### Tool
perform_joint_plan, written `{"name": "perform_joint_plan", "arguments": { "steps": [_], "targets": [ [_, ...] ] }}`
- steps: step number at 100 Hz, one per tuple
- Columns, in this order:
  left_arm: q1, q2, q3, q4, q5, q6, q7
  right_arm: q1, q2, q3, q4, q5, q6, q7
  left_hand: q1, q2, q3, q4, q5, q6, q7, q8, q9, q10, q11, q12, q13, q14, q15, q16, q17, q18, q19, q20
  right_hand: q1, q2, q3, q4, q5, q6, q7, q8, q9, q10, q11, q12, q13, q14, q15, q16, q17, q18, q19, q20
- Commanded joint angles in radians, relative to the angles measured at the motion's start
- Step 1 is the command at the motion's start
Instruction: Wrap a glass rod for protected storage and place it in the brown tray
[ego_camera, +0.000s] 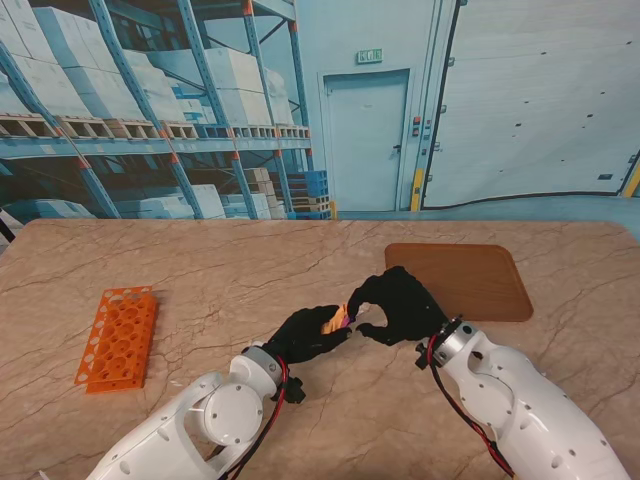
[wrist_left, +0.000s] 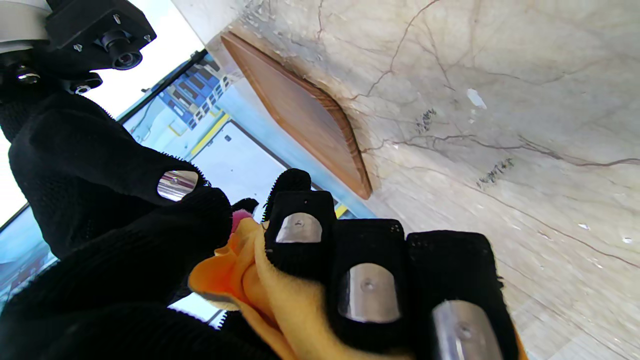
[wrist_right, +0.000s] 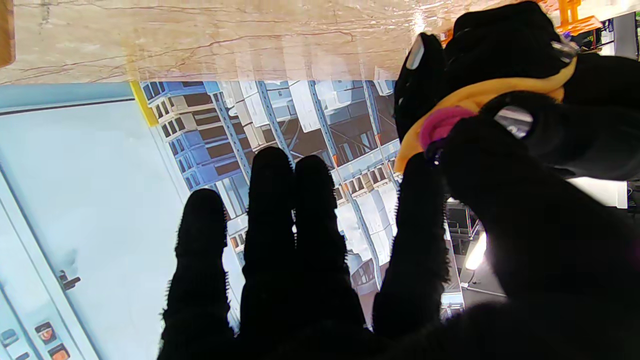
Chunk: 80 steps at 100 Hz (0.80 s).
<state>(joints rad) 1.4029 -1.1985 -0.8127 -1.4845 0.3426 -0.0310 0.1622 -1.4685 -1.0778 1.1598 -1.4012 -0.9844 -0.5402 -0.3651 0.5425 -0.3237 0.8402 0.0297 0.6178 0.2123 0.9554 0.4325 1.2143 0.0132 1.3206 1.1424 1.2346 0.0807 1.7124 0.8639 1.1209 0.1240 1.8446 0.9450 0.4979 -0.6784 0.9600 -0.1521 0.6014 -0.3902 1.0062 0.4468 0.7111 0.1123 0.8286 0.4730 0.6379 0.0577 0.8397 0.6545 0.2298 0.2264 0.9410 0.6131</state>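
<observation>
My left hand (ego_camera: 303, 337) is shut on a yellow-orange cloth bundle (ego_camera: 333, 322), held above the middle of the table. The cloth (wrist_left: 260, 295) is folded under my left fingers (wrist_left: 367, 285). A pink end (wrist_right: 440, 125) sticks out of the cloth (wrist_right: 475, 95). My right hand (ego_camera: 397, 305) meets the bundle from the right, and its thumb (wrist_right: 500, 170) and forefinger pinch that pink end while the other fingers (wrist_right: 295, 240) stay stretched out. The glass rod itself is hidden. The brown tray (ego_camera: 462, 281) lies flat just beyond my right hand, and its edge (wrist_left: 305, 115) shows in the left wrist view.
An orange test-tube rack (ego_camera: 118, 338) lies on the marble table (ego_camera: 240, 270) at my far left, well apart from both hands. The table's far edge runs behind the tray, with a warehouse backdrop beyond.
</observation>
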Motion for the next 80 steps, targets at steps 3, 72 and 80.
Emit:
{"name": "perform_joint_plan", "arguments": {
  "steps": [3, 72, 80],
  "targets": [
    [0.005, -0.005, -0.001, -0.005, -0.001, -0.005, -0.001, 0.011, -0.004, -0.016, 0.008, -0.002, -0.005, 0.002, 0.007, -0.051, 0.081, 0.029, -0.009, -0.03, 0.031, -0.016, 0.0, 0.015, 0.044, 0.019, 0.035, 0.033, 0.086, 0.02, 0.001, -0.102, 0.249, 0.023, 0.025, -0.027, 0.027, -0.047, 0.008, -0.037, 0.004, -0.01, -0.028, -0.012, -0.004, -0.002, -0.006, -0.024, -0.014, 0.002, -0.001, -0.015, -0.025, 0.019],
    [0.004, -0.005, -0.004, -0.002, -0.034, -0.017, -0.018, 0.098, -0.009, -0.115, 0.07, -0.012, -0.017, -0.047, -0.017, 0.043, 0.197, 0.318, -0.15, 0.008, -0.072, 0.04, -0.016, -0.003, 0.037, 0.025, 0.035, 0.015, 0.078, 0.024, 0.002, -0.122, 0.249, 0.018, 0.099, 0.053, 0.02, -0.053, 0.126, -0.033, 0.065, -0.035, 0.057, -0.023, 0.056, 0.005, 0.04, -0.017, 0.043, 0.01, 0.008, -0.004, 0.001, 0.015],
    [0.003, -0.004, -0.003, -0.003, -0.038, -0.012, -0.023, 0.102, -0.012, -0.121, 0.071, -0.002, -0.02, -0.044, -0.008, 0.057, 0.184, 0.31, -0.167, 0.01, -0.072, 0.039, -0.019, -0.006, 0.038, 0.027, 0.035, 0.015, 0.078, 0.025, 0.002, -0.119, 0.249, 0.019, 0.102, 0.055, 0.016, -0.052, 0.143, -0.026, 0.067, -0.044, 0.081, -0.028, 0.062, 0.005, 0.049, -0.017, 0.051, 0.012, 0.01, -0.003, 0.005, 0.013]
  ]
}}
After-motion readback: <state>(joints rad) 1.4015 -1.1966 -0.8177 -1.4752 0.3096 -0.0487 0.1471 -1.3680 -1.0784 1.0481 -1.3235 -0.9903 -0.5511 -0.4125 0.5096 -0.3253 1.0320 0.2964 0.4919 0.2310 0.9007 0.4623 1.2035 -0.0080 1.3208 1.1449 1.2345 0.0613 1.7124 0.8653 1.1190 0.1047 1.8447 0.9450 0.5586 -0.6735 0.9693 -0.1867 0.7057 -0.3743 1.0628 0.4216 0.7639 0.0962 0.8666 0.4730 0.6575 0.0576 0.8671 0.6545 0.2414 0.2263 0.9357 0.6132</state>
